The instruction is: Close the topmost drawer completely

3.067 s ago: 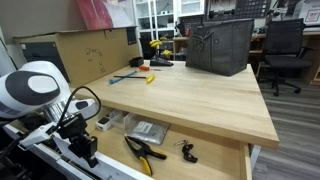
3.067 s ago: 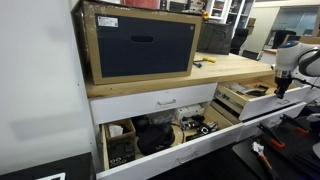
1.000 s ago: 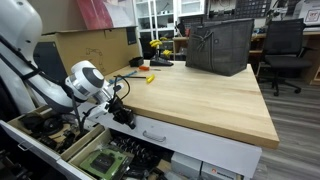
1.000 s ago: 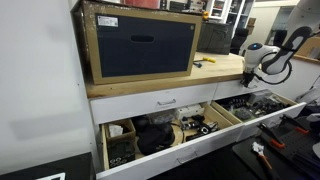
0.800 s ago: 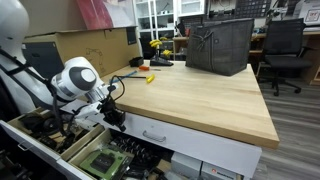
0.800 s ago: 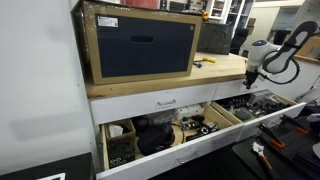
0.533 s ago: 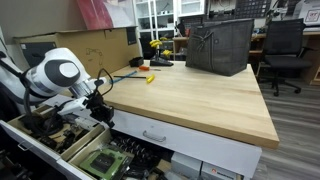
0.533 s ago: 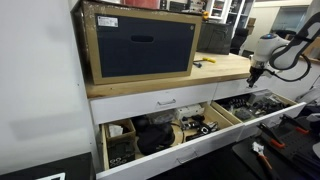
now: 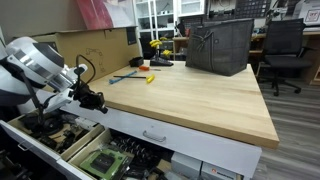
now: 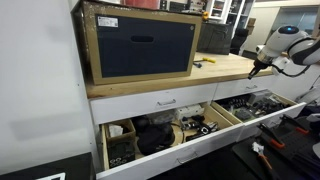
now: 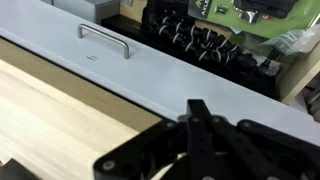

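Setting: Workshop room, with a pale wooden tabletop [image 9: 190, 95] in the middle and an office chair [image 9: 285, 45] past the tabletop's far end.
Topmost drawer: we see the topmost drawer [image 9: 185, 140] directly under the tabletop's front edge, fully pushed in, its white front flush with that edge. The wrist view shows the same white front [image 11: 170, 75] just below the tabletop's wood [image 11: 50, 110], with the silver bow handle [image 11: 105, 38] on it.
Lower drawer: a deeper lower drawer [image 9: 105, 160] stands pulled out beneath the tabletop in both exterior views [image 10: 170, 135]. We make out dark clutter in it, and a green package [image 11: 262, 14] in the wrist view.
Hand: the hand [image 9: 98, 102] hangs just off the tabletop's front edge, at about the height of its top edge, as an exterior view [image 10: 253, 70] also shows. In the wrist view [image 11: 198, 108] its dark fingers meet in a single prong, clenched on nothing. We cannot tell whether it touches the tabletop.
On the tabletop: a dark bag [image 9: 220, 45] stands towards the tabletop's far side, and a yellow-handled tool [image 9: 150, 78] lies nearer the hand's end of the tabletop.
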Available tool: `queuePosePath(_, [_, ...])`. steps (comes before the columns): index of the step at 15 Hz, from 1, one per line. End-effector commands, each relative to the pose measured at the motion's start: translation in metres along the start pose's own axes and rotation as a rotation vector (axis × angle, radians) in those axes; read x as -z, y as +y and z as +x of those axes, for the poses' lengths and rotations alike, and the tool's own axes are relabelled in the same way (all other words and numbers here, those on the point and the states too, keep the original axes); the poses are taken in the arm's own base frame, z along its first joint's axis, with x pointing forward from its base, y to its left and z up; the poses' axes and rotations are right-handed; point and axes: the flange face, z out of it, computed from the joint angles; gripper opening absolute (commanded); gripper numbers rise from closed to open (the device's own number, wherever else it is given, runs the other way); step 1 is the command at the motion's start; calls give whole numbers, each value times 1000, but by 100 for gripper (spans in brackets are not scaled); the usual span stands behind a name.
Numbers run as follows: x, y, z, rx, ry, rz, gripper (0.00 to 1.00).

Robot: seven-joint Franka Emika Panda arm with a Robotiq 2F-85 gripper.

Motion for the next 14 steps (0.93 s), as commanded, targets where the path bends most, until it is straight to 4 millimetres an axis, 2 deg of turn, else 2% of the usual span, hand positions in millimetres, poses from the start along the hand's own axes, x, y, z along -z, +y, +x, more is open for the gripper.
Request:
queuePosePath(1, [9,-18,0,83,47,-28,0])
queuePosePath(3, [1,-33,-5,168,58,-32,0])
queuePosePath(6, [-27,-60,-5,304,75,-67,0])
queuePosePath(10, [-82,-100,2,455,142,-137,0])
queuePosePath(13, [-129,-122,5,561,218,-211,0])
queuePosePath(14, [-135,-137,25,588,221,-244,0])
